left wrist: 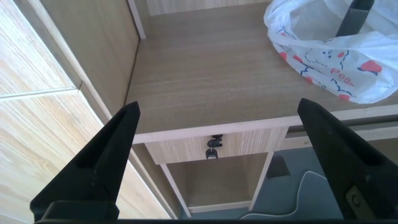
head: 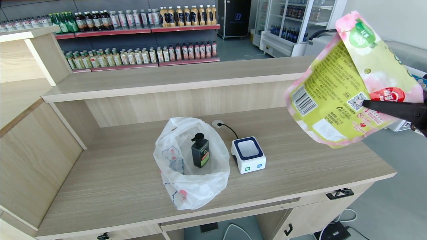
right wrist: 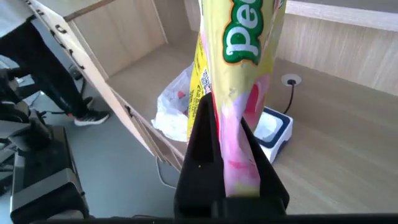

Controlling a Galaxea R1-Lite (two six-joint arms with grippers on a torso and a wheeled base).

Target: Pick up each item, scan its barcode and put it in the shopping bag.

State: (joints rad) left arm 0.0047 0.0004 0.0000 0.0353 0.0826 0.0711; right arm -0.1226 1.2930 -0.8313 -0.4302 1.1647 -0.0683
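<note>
Right gripper is pinching a green-and-pink snack pouch by one edge. It is holding the pouch high off the right end of the wooden counter, well apart from everything standing there. The pouch is hanging tilted, with its barcode facing the head camera rather than downward.

Step in hand, as I am reading it: scanning. Doing it well is calling for:
- carrying the pouch over the scanner;
- rolling the wrist until the barcode panel is facing the glass window, flat and uncreased;
- keeping clear of the shopping bag, which is gaping open just beside the scanner.

A dark pump bottle is standing upright inside the bag. Left gripper is hanging spread wide and empty off the counter's left front corner.

Hard to make out:
- The pouch is hiding how deep the fingers are biting.
- The bag folds are covering the bottle's base.
- A bluish shape behind the bag wall is staying too vague to name.
</note>
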